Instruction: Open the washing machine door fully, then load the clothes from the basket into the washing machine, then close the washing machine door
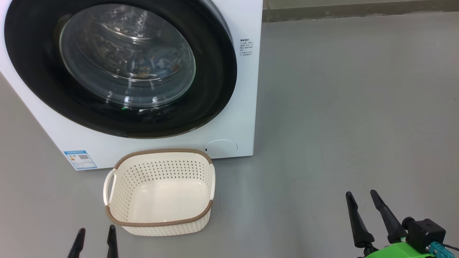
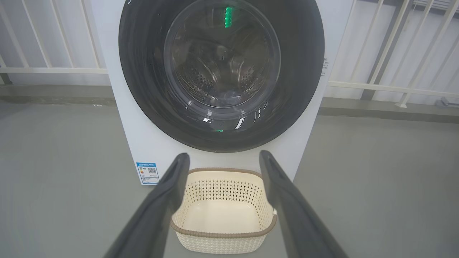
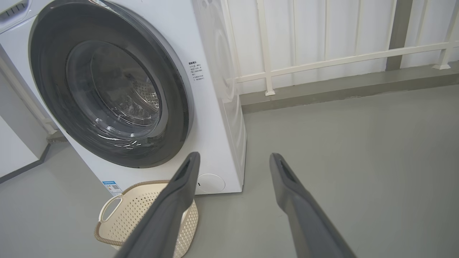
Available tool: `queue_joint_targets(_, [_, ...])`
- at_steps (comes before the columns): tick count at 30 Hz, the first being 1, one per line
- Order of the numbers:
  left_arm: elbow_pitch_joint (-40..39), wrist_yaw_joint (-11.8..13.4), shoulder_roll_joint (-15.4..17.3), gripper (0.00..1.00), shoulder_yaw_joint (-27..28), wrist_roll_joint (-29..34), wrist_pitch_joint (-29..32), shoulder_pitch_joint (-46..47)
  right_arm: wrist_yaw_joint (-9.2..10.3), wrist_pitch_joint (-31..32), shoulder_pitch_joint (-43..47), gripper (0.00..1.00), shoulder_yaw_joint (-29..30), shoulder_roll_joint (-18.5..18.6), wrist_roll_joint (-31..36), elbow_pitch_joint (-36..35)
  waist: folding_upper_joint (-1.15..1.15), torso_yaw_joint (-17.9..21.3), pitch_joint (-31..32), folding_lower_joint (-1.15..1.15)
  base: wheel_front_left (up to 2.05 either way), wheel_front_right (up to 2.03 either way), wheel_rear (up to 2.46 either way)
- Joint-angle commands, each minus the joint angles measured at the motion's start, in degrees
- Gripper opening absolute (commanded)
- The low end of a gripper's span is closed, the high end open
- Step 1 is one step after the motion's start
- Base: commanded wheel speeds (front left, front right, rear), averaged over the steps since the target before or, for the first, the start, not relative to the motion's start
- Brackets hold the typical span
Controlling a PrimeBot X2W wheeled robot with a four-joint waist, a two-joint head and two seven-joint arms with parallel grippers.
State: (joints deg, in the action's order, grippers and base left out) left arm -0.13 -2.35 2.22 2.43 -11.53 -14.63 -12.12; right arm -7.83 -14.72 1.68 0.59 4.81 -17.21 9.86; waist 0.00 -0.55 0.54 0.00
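Clothes blur behind the shut washing machine door — top rim cropped.

Our right gripper hangs over the grey floor, fingers spread wide. At left we note the washing machine, its door shut. The basket sits just before it, partly behind one finger. White railing beyond.

White washing machine, black-rimmed door, cream perforated basket
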Motion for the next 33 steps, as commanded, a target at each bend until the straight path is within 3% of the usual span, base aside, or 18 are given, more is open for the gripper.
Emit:
queue_joint_targets(1, [-1.8,-0.1,0.7,1.0,1.9,0.5,-0.4,0.7,0.34,-0.3,-0.7,1.0,-1.4,0.2,0.3,-1.5,0.0,0.0,0.0,0.0,0.0,0.0,0.0])
queue_joint_targets(8, [-1.8,-0.5,0.7,1.0,1.6,0.1,-0.4,0.6,0.34,-0.3,-0.7,1.0,-1.4,0.3,0.2,-1.4,0.0,-0.1,0.2,0.0,0.0,0.0,0.0])
queue_joint_targets(9, [0.2,-0.5,-0.1,0.0,-0.1,0.1,0.0,0.0,-0.01,0.0,0.0,0.0,0.0,0.0,0.0,0.5,0.0,-0.1,0.1,0.0,0.0,0.0,0.0])
queue_joint_targets(18, [2.4,-0.8,-0.5,0.0,-0.2,-4.6,1.2,1.0,0.01,1.2,0.0,0.0,0.3,-0.3,-4.3,2.0,0.0,0.0,0.2,0.13,0.0,0.0,0.0])
queue_joint_targets(22, [2.8,-0.9,-0.5,0.0,-0.1,-7.2,1.9,1.6,0.02,1.9,-0.3,0.0,0.5,-0.3,-6.7,2.1,0.0,0.0,0.1,0.01,0.0,0.0,0.0])
queue_joint_targets(33, [3.9,-1.3,-0.3,0.0,0.2,-13.7,3.5,3.1,0.05,3.6,-1.0,0.0,1.0,-0.4,-12.7,2.3,0.0,0.0,0.0,0.0,0.0,0.0,0.0])
